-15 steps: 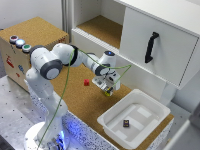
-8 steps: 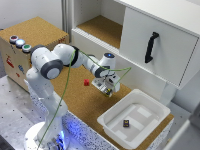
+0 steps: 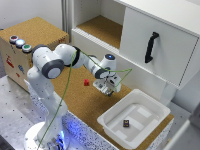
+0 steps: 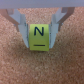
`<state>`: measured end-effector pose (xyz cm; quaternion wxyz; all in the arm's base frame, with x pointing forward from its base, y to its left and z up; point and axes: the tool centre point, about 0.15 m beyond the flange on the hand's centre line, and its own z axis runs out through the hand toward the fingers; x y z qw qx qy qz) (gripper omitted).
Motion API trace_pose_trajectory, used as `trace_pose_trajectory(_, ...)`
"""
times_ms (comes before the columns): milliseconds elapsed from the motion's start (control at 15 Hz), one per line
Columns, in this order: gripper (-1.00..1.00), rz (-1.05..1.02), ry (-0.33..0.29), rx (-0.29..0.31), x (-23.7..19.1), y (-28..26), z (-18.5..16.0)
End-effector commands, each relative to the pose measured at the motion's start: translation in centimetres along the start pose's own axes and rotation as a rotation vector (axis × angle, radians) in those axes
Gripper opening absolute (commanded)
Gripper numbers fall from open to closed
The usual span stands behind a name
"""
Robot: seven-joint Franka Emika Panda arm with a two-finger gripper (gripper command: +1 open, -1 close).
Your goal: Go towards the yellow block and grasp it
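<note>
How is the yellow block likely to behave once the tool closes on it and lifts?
The yellow block looks like a rigid cube with flat faces, so it should probably sit square between the tool fingers rather than roll. It seems small and likely light. Its faces look smooth, so it could slip if pinched off-centre; the cork surface beneath looks grippy.

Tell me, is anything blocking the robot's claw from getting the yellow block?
Nothing visible does. In the wrist view the yellow block already sits between the gripper's two fingers on the cork. The red block lies off to the side.
</note>
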<state>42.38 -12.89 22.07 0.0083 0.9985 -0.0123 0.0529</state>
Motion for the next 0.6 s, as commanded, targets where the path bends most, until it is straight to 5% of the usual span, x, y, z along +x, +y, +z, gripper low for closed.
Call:
trace_pose_trajectory(0, -1.00, -0.074, 0.073, 0.072, 0.3, -0.2, -3.2)
trace_pose_trajectory(533, -1.00, -0.205, 0.114, 0.110, 1.3, -3.2, -9.2)
